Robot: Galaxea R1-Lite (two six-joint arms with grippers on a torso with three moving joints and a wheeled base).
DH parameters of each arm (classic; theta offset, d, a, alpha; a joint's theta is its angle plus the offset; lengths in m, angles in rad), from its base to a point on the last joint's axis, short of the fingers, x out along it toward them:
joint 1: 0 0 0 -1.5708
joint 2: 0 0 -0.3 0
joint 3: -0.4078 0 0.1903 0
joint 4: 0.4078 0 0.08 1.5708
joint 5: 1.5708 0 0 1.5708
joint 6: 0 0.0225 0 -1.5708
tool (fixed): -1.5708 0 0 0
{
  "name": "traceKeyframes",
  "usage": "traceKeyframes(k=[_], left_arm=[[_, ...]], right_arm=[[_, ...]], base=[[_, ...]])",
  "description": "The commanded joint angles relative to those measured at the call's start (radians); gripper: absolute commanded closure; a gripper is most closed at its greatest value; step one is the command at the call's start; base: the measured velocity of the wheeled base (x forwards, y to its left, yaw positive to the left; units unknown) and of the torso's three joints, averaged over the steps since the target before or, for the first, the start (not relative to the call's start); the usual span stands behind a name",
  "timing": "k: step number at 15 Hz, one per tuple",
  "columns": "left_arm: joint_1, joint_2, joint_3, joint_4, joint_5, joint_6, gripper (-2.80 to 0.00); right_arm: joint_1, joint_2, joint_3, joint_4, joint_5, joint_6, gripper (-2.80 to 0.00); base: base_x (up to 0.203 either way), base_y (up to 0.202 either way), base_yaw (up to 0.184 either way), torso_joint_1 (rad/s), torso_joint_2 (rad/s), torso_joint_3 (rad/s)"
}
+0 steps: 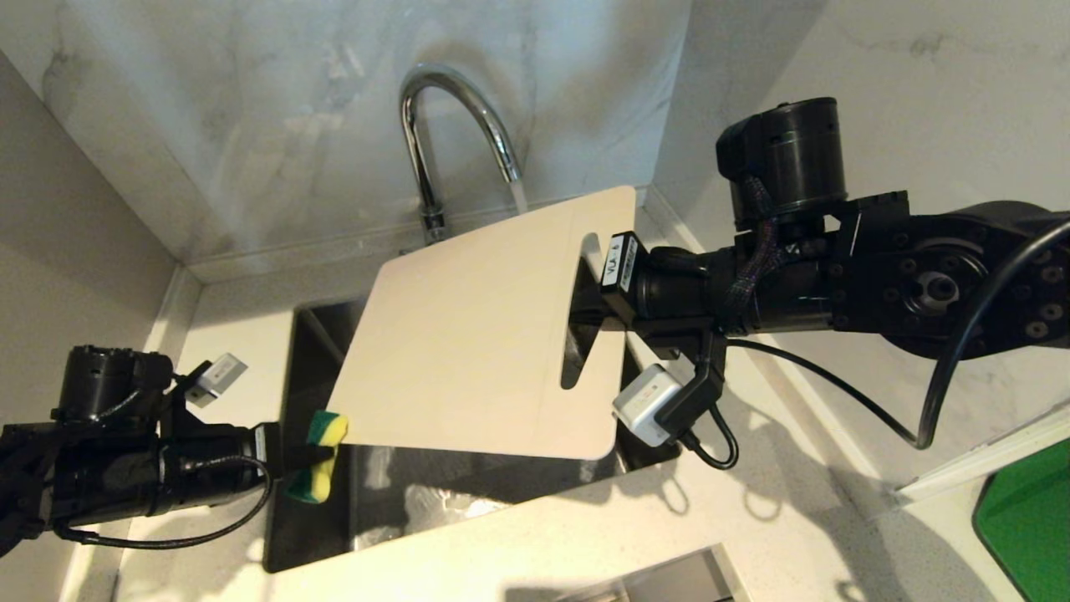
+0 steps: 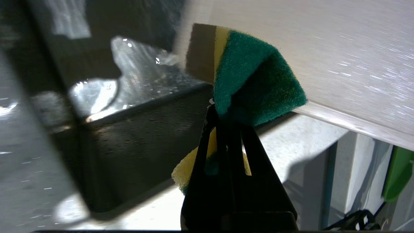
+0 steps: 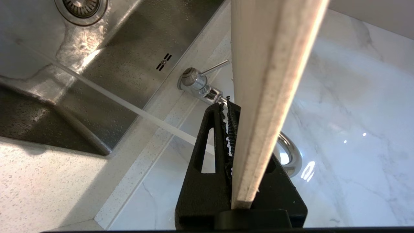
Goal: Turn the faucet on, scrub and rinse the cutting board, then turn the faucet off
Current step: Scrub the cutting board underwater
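Observation:
The cream cutting board (image 1: 468, 334) hangs tilted over the sink, its slotted handle end toward the right. My right gripper (image 1: 583, 313) is shut on that end; in the right wrist view the board's edge (image 3: 271, 81) runs between the fingers of the right gripper (image 3: 245, 110). The chrome faucet (image 1: 415, 150) stands behind the board, and water runs from its spout (image 3: 129, 106). Its thin lever (image 3: 215, 67) sticks out at the base. My left gripper (image 1: 309, 456) is shut on a yellow-green sponge (image 1: 328, 428), which touches the board's near left corner (image 2: 323, 48). The sponge's yellow face rests against the board.
The dark steel sink (image 1: 318, 334) lies below the board, with its drain (image 3: 81, 6) wet. Pale stone counter (image 1: 585, 535) surrounds it, with marble walls behind and to the right. A bright green slab (image 1: 1024, 527) lies at the near right.

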Motion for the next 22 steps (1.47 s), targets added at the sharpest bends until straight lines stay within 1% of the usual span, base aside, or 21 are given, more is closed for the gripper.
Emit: traceKeyframes(k=[1,2,5,7,10,11,13,14,17,22], left_arm=[[0.088,0.046,0.017,-0.017,-0.042,0.001,0.0],[0.111,0.052,0.013,-0.019,-0.06,0.001,0.0],[0.148,0.06,-0.02,-0.042,-0.069,0.0,0.0],[0.144,0.027,-0.065,-0.039,-0.07,-0.009,0.0],[0.129,-0.036,-0.155,-0.027,-0.067,-0.046,0.0],[0.128,-0.055,-0.19,-0.009,-0.065,-0.049,0.0],[0.128,-0.08,-0.27,0.088,-0.068,-0.049,0.0],[0.128,-0.087,-0.291,0.12,-0.069,-0.048,0.0],[0.13,-0.083,-0.284,0.122,-0.069,-0.048,0.0],[0.148,-0.086,-0.241,0.118,-0.077,-0.049,0.0]], right_arm=[[0.001,-0.002,0.002,0.003,0.002,-0.014,0.0],[0.001,-0.002,0.0,0.002,0.002,-0.012,0.0],[0.001,-0.002,0.005,0.001,0.002,-0.011,0.0],[0.001,0.0,0.008,0.001,0.002,-0.012,0.0],[0.001,0.0,0.028,0.001,0.001,-0.012,0.0],[0.001,0.0,0.031,0.001,0.001,-0.014,0.0],[0.001,0.002,0.034,0.001,0.001,-0.014,0.0],[0.001,0.003,0.034,0.001,0.001,-0.014,0.0],[-0.001,0.006,0.034,0.0,0.001,-0.014,0.0],[-0.014,0.008,0.035,0.0,-0.001,-0.015,0.0]], base=[[0.0,0.0,0.0,0.0,0.0,0.0],[0.0,0.0,0.0,0.0,0.0,0.0],[0.0,0.0,0.0,0.0,0.0,0.0],[0.0,0.0,0.0,0.0,0.0,0.0],[0.0,0.0,0.0,0.0,0.0,0.0],[0.0,0.0,0.0,0.0,0.0,0.0],[0.0,0.0,0.0,0.0,0.0,0.0],[0.0,0.0,0.0,0.0,0.0,0.0],[0.0,0.0,0.0,0.0,0.0,0.0],[0.0,0.0,0.0,0.0,0.0,0.0]])
